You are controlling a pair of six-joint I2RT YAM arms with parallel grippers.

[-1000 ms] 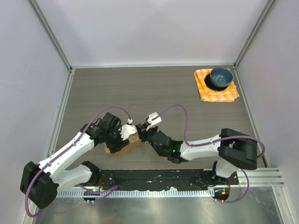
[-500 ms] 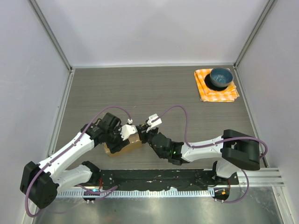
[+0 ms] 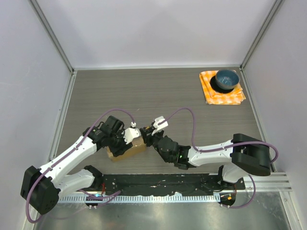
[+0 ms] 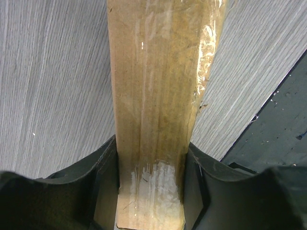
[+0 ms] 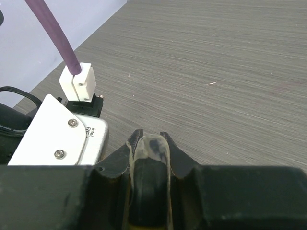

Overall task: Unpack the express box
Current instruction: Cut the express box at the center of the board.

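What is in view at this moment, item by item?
express box: one, brown, taped, near edge, left of centre
cloth: one, orange checked, far right corner
bowl: one, blue, on the cloth
table: one, grey wood-grain, under everything
box cutter: one, black and yellow, held at the box's right end
cables: two, purple, looping over the arms
left gripper: one, black, shut on the express box
right gripper: one, black, shut on the box cutter
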